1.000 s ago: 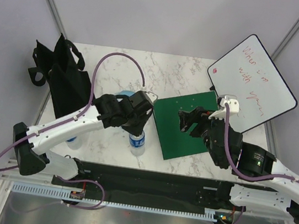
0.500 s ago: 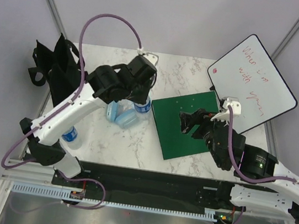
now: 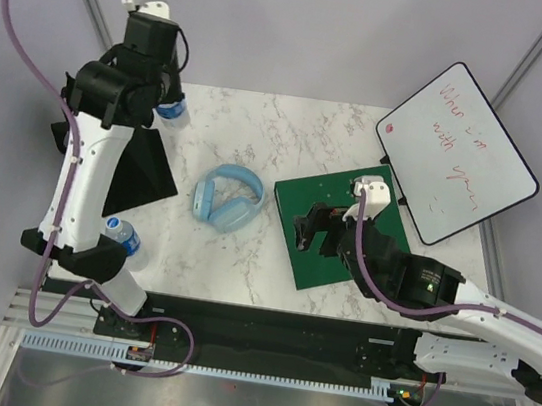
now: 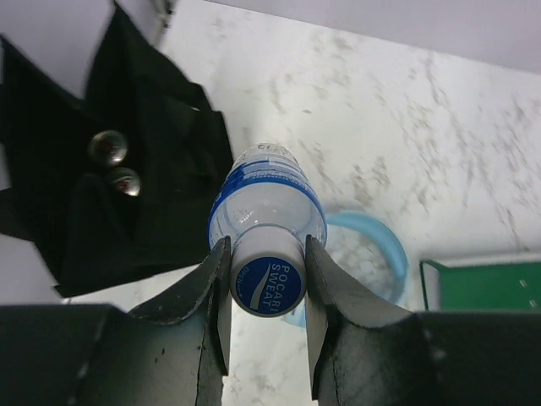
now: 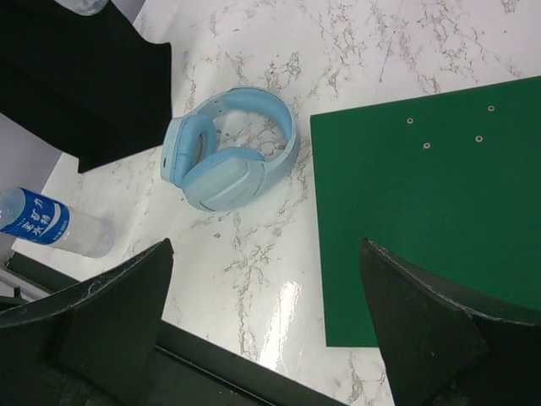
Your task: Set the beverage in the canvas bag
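A clear Pocari Sweat bottle (image 4: 266, 199) with a blue label hangs cap-first in my left gripper (image 4: 267, 251), whose jaws are shut on its blue cap. In the top view the left gripper (image 3: 156, 98) holds this bottle (image 3: 171, 108) high at the far left, beside the far end of the black canvas bag (image 3: 143, 163). The bag also shows in the left wrist view (image 4: 127, 194), below and left of the bottle. My right gripper (image 3: 312, 231) is open and empty over the green board (image 3: 349, 224); in its wrist view the right gripper (image 5: 266, 321) hovers over marble and the board's left edge.
Light blue headphones (image 3: 228, 200) lie mid-table, also in the right wrist view (image 5: 228, 161). A second bottle (image 3: 121, 236) stands near the left arm's base. A whiteboard (image 3: 457, 153) leans at the far right. Grey walls close the back and sides.
My left arm has lifted the bottle from the table's middle and swung it up and left to the bag's far end. The right gripper has shifted slightly left over the green board.
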Controlling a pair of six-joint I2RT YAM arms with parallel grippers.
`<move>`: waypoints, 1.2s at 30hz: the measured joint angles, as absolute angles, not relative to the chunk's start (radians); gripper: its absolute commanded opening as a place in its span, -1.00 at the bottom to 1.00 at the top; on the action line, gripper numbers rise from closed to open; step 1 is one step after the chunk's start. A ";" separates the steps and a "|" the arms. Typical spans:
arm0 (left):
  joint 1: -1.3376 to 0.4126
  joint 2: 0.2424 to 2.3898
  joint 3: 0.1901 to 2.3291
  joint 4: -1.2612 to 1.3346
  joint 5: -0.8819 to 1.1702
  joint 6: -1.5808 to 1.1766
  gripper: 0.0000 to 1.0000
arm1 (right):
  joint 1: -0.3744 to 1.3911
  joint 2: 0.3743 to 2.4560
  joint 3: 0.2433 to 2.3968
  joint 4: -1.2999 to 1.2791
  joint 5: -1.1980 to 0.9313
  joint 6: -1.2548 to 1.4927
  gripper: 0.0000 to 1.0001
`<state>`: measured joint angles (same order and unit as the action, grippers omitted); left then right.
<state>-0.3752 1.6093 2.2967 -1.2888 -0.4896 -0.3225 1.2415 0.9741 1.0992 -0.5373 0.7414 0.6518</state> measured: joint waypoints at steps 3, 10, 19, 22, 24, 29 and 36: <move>-0.279 1.609 2.323 -1.287 -0.527 -0.297 -0.95 | 1.242 0.976 1.099 -0.531 0.743 0.635 0.96; -0.183 1.605 2.330 -1.256 -0.574 -0.224 -0.95 | 1.242 1.002 1.099 -0.511 0.742 0.596 0.96; -0.179 1.568 2.351 -1.159 -0.585 -0.150 -0.95 | 1.242 1.026 1.099 -0.493 0.742 0.579 0.96; -0.179 1.549 2.352 -1.135 -0.609 -0.123 -0.95 | 1.242 1.031 1.099 -0.485 0.741 0.574 0.96; -0.175 1.538 2.350 -1.118 -0.628 -0.105 -0.95 | 1.242 1.031 1.099 -0.485 0.741 0.571 0.96; -0.145 1.522 2.331 -1.082 -0.663 -0.068 -0.95 | 1.242 1.031 1.099 -0.484 0.742 0.570 0.96; -0.051 1.532 2.238 -1.060 -0.635 -0.065 -0.95 | 1.242 1.031 1.099 -0.484 0.742 0.569 0.96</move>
<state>-0.0505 1.5322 2.2383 -1.0595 -0.6350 -0.0650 1.2415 1.0309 1.0992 -0.4835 0.7418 0.5694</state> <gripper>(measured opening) 0.381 0.982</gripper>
